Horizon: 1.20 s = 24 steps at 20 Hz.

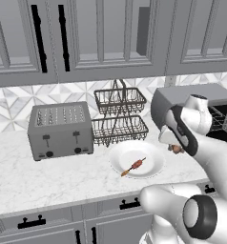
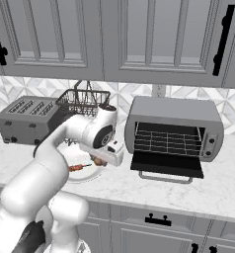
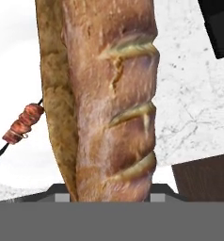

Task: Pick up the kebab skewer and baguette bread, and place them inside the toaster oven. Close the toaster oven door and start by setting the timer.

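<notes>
So I'm looking at the toaster oven (image 2: pixel 174 127) first, since that's where this could bite me. Its door (image 2: pixel 167 164) is dropped flat toward me and the rack is bare, so the opening is there, but the door lip sticks out low and the arm has to come in over it. If I swing across too low I think the loaf clips that edge.

The plate (image 1: pixel 116 159) sits on the counter in front of the wire basket, left of the oven, and the skewer (image 1: pixel 133 165) is lying on it, untouched, so that's a whole second trip.

The bread (image 3: pixel 109 99) is right up against the hand camera, standing lengthwise between the fingers, so the gripper (image 2: pixel 105 159) looks clamped on it at a middling width, just above the plate's right side. It hangs long past the grip, so my guess is it pivots or slips if I move fast.
</notes>
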Tool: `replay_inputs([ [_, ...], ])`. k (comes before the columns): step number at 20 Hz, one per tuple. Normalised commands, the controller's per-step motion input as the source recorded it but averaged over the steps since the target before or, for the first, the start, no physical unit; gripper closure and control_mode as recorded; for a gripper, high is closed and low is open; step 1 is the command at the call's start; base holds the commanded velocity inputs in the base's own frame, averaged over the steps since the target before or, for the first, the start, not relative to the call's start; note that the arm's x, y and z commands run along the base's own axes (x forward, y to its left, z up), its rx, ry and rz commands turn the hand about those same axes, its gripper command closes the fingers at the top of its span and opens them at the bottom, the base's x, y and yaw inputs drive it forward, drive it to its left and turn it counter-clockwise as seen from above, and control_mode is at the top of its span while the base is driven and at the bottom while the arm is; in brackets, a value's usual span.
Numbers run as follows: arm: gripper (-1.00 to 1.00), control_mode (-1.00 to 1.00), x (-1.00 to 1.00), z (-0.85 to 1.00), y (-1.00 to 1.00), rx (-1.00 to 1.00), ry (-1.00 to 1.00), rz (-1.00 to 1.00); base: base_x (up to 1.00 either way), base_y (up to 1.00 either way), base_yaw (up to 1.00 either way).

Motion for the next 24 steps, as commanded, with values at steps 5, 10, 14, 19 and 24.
replay_inputs([
  [5, 1.0, -1.0, 0.0, 0.09, -1.0, 0.0, 0.0, 0.26, 0.0, 0.0, 0.0],
  [10, 1.0, -1.0, 0.29, 0.1, -0.74, 0.0, 0.02, 0.18, 0.0, 0.0, 0.0],
  [14, 1.0, -1.0, 0.24, 0.04, -0.51, 0.0, -0.04, 0.17, 0.0, 0.0, 0.0],
  [19, 1.0, -1.0, 0.25, 0.03, -0.4, 0.0, -0.03, 0.04, 0.0, 0.0, 0.0],
  [24, 1.0, -1.0, 0.33, 0.0, -0.23, 0.05, 0.0, 0.0, 0.0, 0.0, 0.0],
])
